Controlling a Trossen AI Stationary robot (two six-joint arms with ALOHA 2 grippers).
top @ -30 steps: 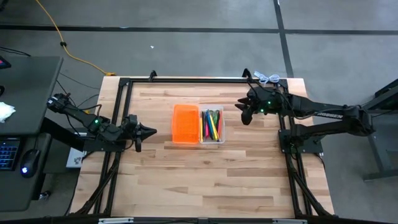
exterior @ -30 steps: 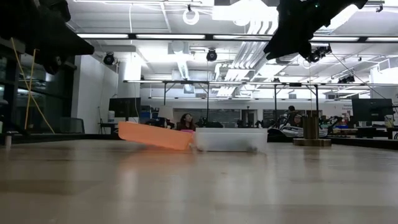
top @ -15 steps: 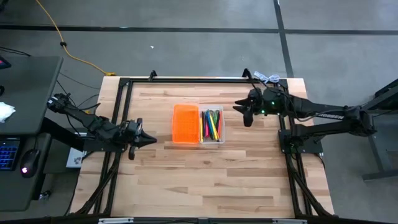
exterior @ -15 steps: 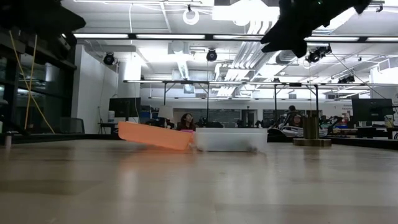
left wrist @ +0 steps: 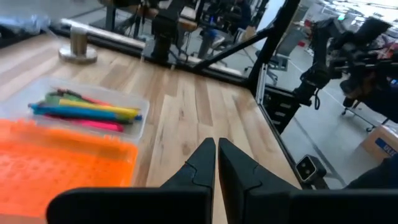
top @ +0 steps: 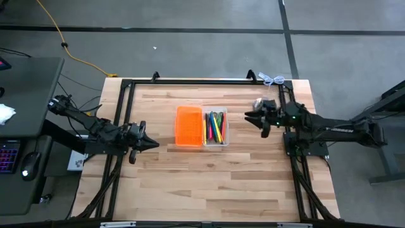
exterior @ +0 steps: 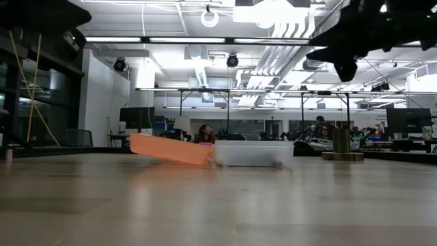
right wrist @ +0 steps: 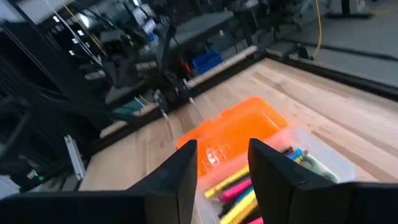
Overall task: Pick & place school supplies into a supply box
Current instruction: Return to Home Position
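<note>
Supply box (top: 188,125) is sitting open at frame centre, school supplies (top: 216,127) lying in its clear half. Left gripper (top: 155,143), jaws closed, and right gripper (top: 249,115), jaws apart, are hovering empty either side, since packing looks finished.

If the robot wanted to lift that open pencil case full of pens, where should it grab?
Probably the long outer wall of the clear tray, on the side away from the orange lid, pinched from above with one finger inside, one outside. The pens lie lengthwise beside that wall, and the lid rests tilted, so it would likely swing.
</note>
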